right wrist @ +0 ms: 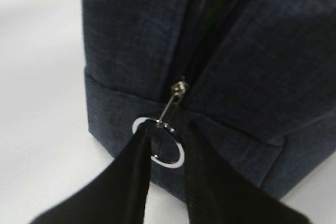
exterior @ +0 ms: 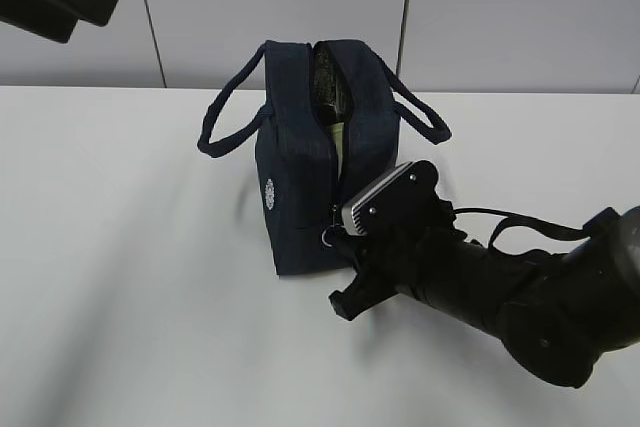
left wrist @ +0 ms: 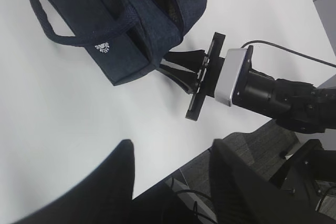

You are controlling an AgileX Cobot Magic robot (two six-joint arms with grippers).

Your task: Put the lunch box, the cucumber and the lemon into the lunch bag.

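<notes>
While the lunch bag (exterior: 315,162) stands on the white surface (exterior: 120,277) with its zipper parted, we have the right gripper (right wrist: 163,156) at its near lower end, fingers around the silver ring pull (right wrist: 159,141), one already touching it. We should pinch the ring squarely and draw along the seam. The left gripper (left wrist: 173,182) hovers released, well apart from the bag. Something greenish shows inside; nothing blocks us.

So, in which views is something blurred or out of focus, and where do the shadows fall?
Right wrist view: the gripper fingers are soft, the silver ring pull fairly sharp. Left wrist view: the near dark fingers are blurred, the lunch bag clear. Exterior view: sharp, with soft shadows on the table left of the bag.
</notes>
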